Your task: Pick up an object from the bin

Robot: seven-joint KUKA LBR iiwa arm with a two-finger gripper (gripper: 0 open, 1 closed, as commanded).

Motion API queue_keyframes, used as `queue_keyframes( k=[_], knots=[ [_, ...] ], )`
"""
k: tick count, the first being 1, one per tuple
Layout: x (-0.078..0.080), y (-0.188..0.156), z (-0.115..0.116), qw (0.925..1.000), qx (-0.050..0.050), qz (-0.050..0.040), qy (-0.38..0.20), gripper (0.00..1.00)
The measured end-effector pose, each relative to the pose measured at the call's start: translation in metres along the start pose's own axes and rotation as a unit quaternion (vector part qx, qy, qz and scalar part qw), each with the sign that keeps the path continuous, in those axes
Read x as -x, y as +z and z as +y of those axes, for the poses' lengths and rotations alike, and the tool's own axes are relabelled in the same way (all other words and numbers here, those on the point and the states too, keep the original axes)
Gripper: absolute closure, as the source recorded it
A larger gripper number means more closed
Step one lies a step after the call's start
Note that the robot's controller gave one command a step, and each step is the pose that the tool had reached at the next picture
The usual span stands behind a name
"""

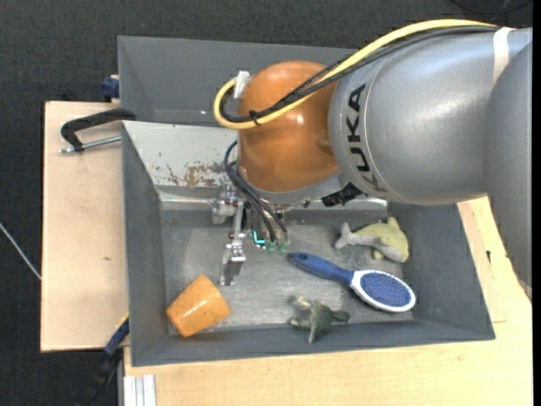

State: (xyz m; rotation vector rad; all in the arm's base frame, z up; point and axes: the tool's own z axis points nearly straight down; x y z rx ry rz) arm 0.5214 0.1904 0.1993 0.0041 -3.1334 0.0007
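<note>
One arm is reaching in over the right edge of the bin (140,252), wrist bending downward. The gripper (233,260) is hanging over bare floor near the middle (its spread: cannot tell). Nearest to it, an orange cup (199,305) is lying on its side by the lower-left corner. A blue brush (355,279) is lying diagonally, with its handle pointing at the gripper.

Dark, finely textured carpet floor (51,41) along the top and left edges, evenly lit.

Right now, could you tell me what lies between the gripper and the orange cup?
Nothing: in the camera view, only bare grey bin floor separates the gripper from the orange cup lying at the bin's lower left.
</note>
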Motion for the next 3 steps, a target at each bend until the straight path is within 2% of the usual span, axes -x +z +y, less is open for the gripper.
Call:
queue_keyframes(
  k=[1, 2, 3],
  knots=[
    [-0.014, 0.123, 0.023, 0.9711, 0.000, -0.0059, -0.239, 0.00],
    [-0.014, 0.123, 0.020, 0.9712, -0.002, -0.0044, -0.238, 1.00],
    [-0.006, -0.012, 0.013, 0.9655, 0.000, -0.0119, -0.260, 1.00]
  ],
)
